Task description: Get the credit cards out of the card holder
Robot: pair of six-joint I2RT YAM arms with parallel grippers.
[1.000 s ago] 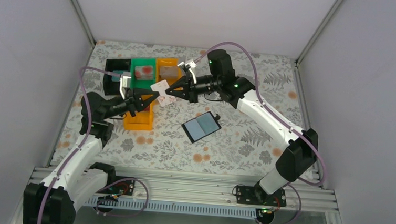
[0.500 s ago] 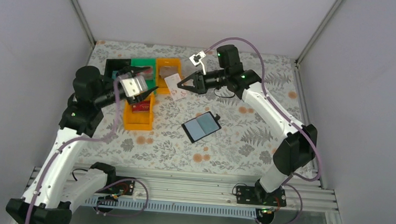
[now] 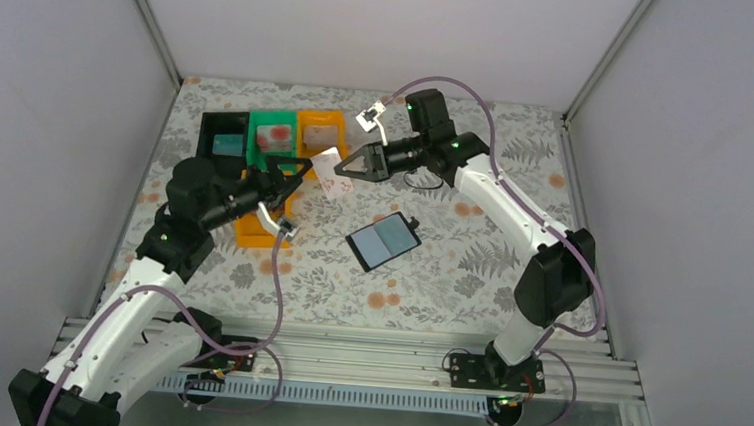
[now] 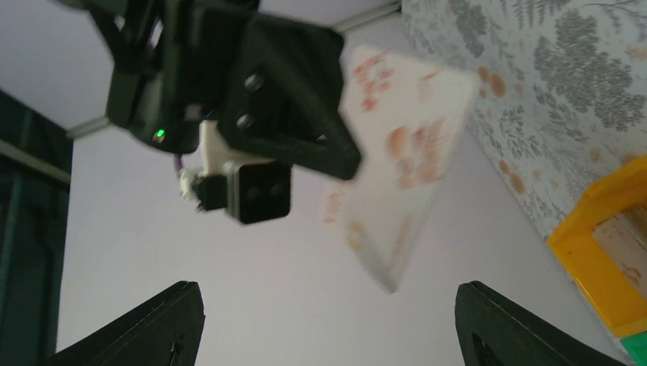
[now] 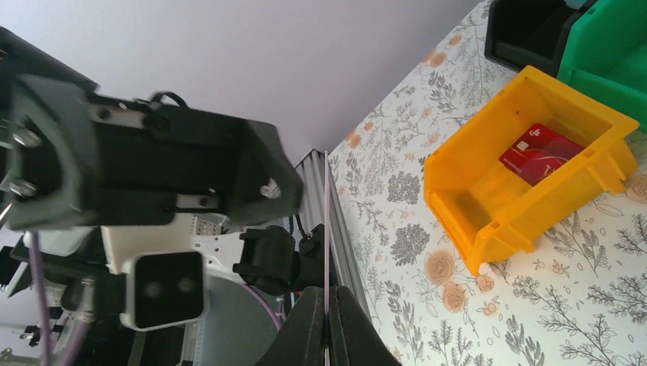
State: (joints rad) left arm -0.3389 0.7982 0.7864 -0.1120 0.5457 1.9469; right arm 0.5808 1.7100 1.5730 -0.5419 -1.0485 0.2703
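Here's the floral table (image 3: 469, 280), and at its middle the card holder (image 3: 383, 241) lies open, pale panels up, apart from both arms. To its left, an orange tray (image 5: 473, 229) has a red card (image 5: 540, 155) inside. The right gripper (image 3: 344, 170) pinches a whitish red-printed card (image 3: 328, 172) in mid-air. Just beside it the left gripper (image 3: 293, 177) is spread wide, gripping nothing.

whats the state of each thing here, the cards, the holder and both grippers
card holder, lying open, pale inside up
white card, held in the air
right gripper, fingers shut on the white card
left gripper, fingers open, holding nothing
red card, lying in the near orange tray
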